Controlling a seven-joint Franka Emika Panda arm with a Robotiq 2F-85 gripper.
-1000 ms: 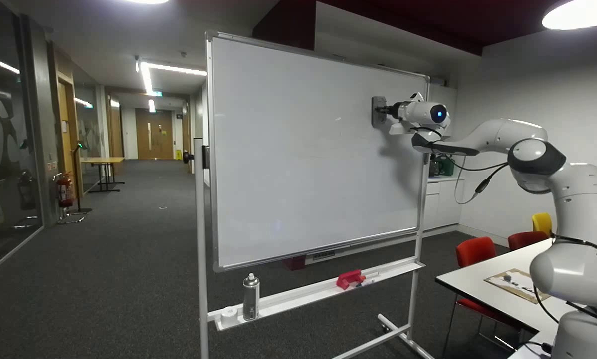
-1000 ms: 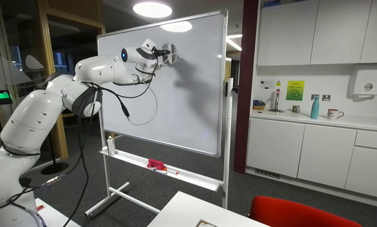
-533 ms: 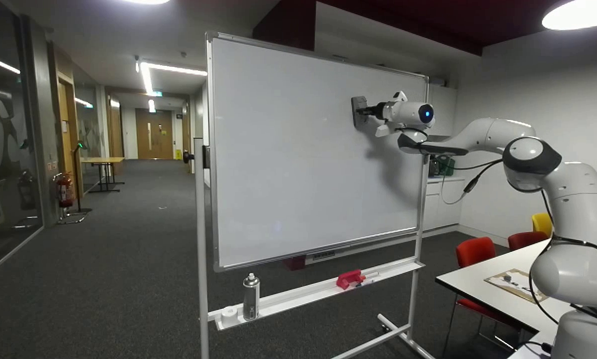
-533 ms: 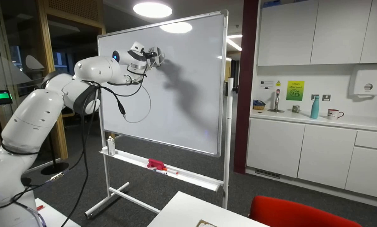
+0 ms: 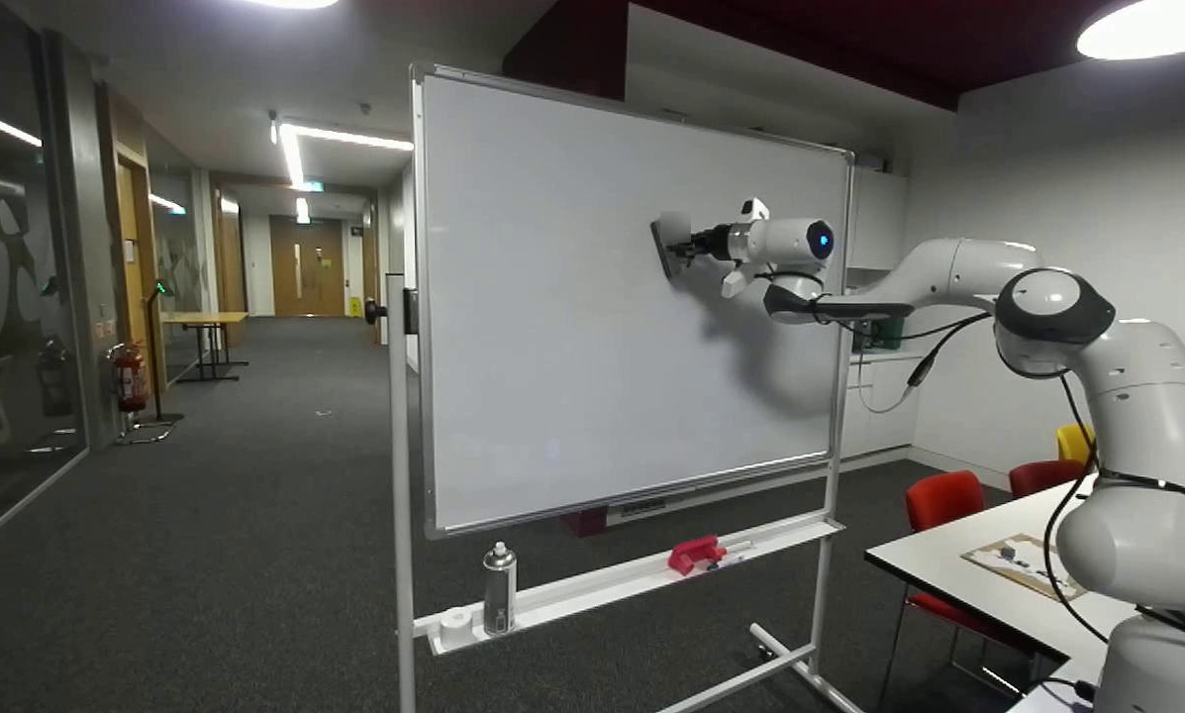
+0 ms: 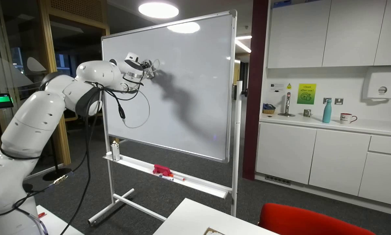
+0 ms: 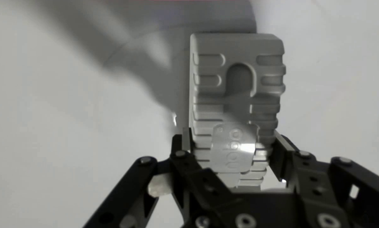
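On a dark carpet [image 5: 206, 574], a metal frame [image 5: 401, 475] carries an upright whiteboard [image 5: 552, 327], smooth and faintly glossy, with thin streaks showing in the wrist view. The gripper [image 7: 233, 139] has its jaws clamped on the long sides of an eraser [image 7: 236, 47] set against the board, about midway between the side edges and nearer the top edge than the bottom; whether its whole face touches is hidden. Holding it across the narrow width probably lets the ribbed flanks give purchase and leaves the face toward the board free. The eraser is a grey block, apparently moulded plastic, with a rounded recess and raised lettering on a shiny panel. Below the board's bottom edge, a long tray [image 5: 592, 594] keeps supplies within reach: a metallic spray can [image 5: 499, 591] stands upright near one end beside a white roll [image 5: 455, 628], and farther along sits an angular red holder [image 5: 693, 556] with slim markers [image 6: 179, 178] just beside it.
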